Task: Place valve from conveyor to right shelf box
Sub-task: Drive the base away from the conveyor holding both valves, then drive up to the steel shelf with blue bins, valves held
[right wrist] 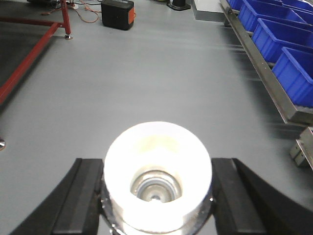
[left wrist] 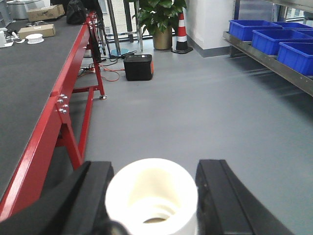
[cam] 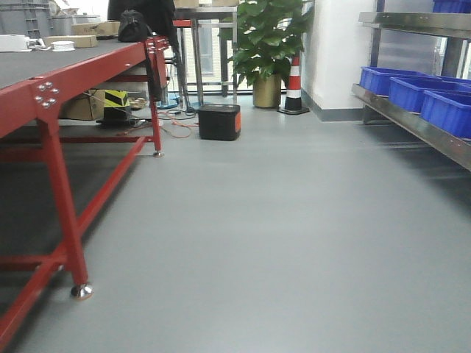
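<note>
My right tool (right wrist: 157,169) clamps a white-capped silvery metal valve (right wrist: 157,156) by its sides, off the red-framed dark grey conveyor (left wrist: 29,83), so it can go to the blue plastic shelf boxes (right wrist: 298,73). My left tool (left wrist: 154,171) clamps a similar white round part (left wrist: 151,188).

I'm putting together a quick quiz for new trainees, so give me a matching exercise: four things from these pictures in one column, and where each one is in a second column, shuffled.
Things
1. valve
2. blue bins
3. striped cone
4. black box

Places
A. on the floor near the far leg of the conveyor
B. between the fingers of the right gripper
C. on the metal shelf
D. next to the potted plant

Pairs: 1-B, 2-C, 3-D, 4-A
</note>
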Controlling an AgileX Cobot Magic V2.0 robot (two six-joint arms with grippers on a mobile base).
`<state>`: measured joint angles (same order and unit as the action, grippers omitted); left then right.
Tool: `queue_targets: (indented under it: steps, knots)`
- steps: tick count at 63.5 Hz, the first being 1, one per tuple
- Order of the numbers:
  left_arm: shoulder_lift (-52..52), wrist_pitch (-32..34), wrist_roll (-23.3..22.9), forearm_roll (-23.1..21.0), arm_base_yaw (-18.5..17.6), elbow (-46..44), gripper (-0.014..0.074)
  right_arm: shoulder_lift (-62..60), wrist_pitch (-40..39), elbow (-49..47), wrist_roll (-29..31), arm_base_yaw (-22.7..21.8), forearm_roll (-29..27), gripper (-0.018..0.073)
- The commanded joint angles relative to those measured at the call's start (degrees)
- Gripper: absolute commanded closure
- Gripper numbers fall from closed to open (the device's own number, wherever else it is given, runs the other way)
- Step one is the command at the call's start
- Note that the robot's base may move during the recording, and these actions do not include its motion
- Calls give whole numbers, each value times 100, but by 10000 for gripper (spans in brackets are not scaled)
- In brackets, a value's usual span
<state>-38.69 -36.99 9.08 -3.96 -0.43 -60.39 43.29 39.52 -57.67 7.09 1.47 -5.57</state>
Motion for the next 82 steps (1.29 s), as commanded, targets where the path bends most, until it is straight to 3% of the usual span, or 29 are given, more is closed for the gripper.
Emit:
queue_targets:
  steps: [1, 82]
  knots:
    - [15, 341, -18, -36, -36, -38, 708, -60, -448, -110, 42, -10, 29, 713]
    - [15, 341, -18, -36, -36, -38, 708, -60, -448, -110, 42, -10, 29, 713]
